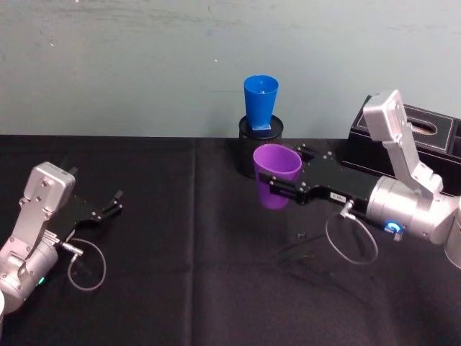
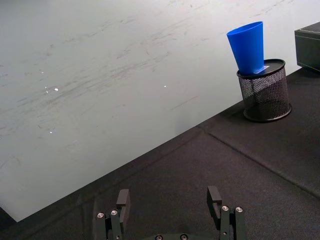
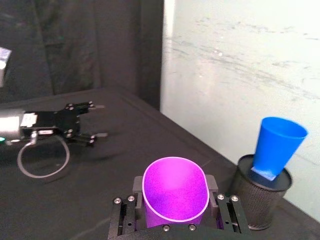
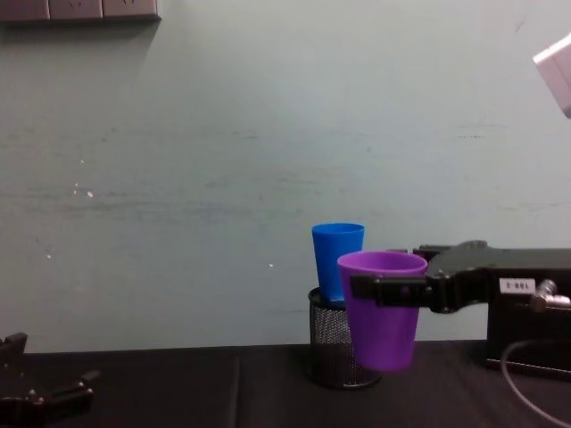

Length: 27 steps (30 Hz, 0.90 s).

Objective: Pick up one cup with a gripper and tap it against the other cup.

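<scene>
Purple plastic tapered tumbler (image 1: 277, 169): held upright, mouth up, in front of the black wire-mesh pen holder (image 1: 248, 148), on the robot's side of it. Right claw (image 1: 272, 189) closed on its wall from both sides, below the rim.

Chest view: tumbler base off the black-clothed desk (image 1: 180, 288), hanging below the holder's rim, overlapping the holder's right side.

Right wrist view: gap between tumbler and holder; not touching.

Bright blue plastic tapered tumbler (image 1: 259, 101): standing on top of the holder, all of it above the rim. Reads upright from head and chest; both wrist views show it leaning.

Left claw (image 1: 117, 202): well left of the holder, low over the desk, fingers spread apart, nothing between them.
</scene>
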### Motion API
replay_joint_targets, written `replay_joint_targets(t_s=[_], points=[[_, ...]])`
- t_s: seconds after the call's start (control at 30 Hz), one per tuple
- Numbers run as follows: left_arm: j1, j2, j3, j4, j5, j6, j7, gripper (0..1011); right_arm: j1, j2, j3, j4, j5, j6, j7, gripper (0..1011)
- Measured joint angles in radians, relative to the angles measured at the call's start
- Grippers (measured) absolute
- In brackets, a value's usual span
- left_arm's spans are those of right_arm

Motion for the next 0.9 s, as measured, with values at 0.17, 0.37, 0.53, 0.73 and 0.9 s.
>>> replay_joint_targets(t_s=[0.17, 0.37, 0.53, 0.73, 0.9], points=[[0.0, 0.0, 0.0, 0.0, 0.0, 0.0, 0.0, 1011, 0.03, -0.02, -0.004, 0.02, -0.026, 0.024, -0.05, 726], [0.0, 0.0, 0.0, 0.0, 0.0, 0.0, 0.0, 1011, 0.06, -0.06, -0.003, 0.059, -0.059, 0.055, -0.114, 726], [0.0, 0.0, 0.0, 0.0, 0.0, 0.0, 0.0, 1011, 0.077, -0.11, 0.01, 0.095, -0.097, 0.062, -0.189, 726], [0.0, 0.0, 0.0, 0.0, 0.0, 0.0, 0.0, 1011, 0.093, -0.168, 0.03, 0.142, -0.132, 0.061, -0.267, 726], [0.0, 0.0, 0.0, 0.0, 0.0, 0.0, 0.0, 1011, 0.11, -0.213, 0.048, 0.189, -0.146, 0.04, -0.304, 726]])
